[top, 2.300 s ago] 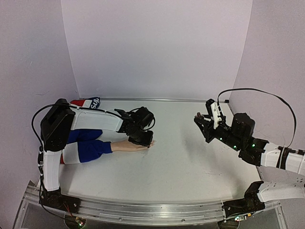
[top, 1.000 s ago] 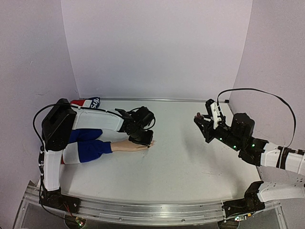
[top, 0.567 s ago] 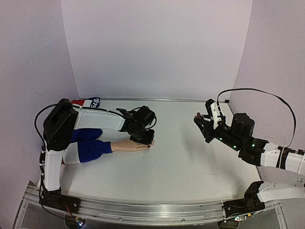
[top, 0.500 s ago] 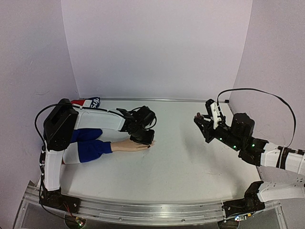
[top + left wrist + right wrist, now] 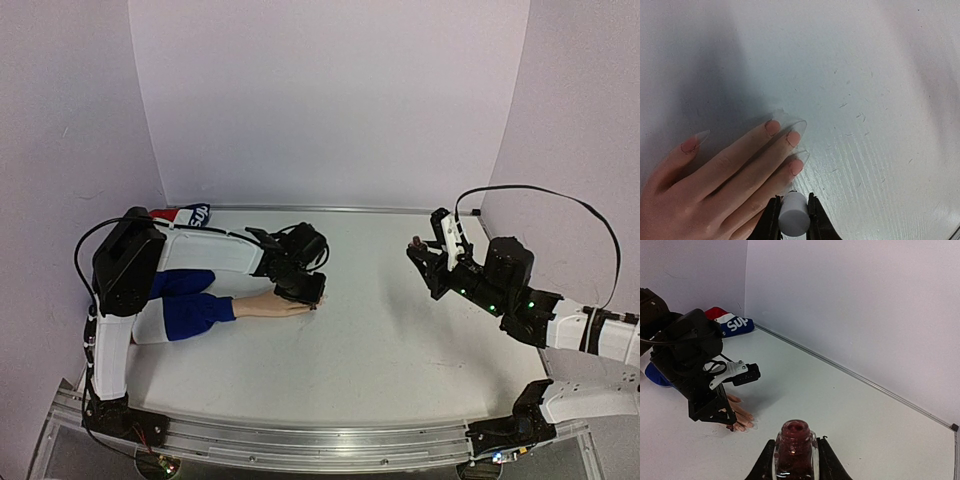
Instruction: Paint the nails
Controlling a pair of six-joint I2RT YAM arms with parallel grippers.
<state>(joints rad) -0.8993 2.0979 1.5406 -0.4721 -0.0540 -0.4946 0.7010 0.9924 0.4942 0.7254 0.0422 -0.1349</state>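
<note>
White plastic fills the gap in my left gripper [image 5: 303, 291]: the jaws are pinched tight on a small round white brush cap [image 5: 794, 221], pointing down at the table. Whatever hangs under the cap is hidden from me. It hovers just beside the nearest fingertip of the peach-coloured mannequin hand [image 5: 715, 180], which lies flat, palm down. The nails [image 5: 793, 138] are small pinkish ovals with long clear tips, spread just ahead of the cap. The hand's blue and white sleeve [image 5: 185, 310] runs back toward the left arm's base. Well apart, on the right of the pale table [image 5: 400, 340], my right gripper [image 5: 420, 252] is clamped around an upright, uncapped glass bottle of dark red polish [image 5: 795, 447], held above the surface.
</note>
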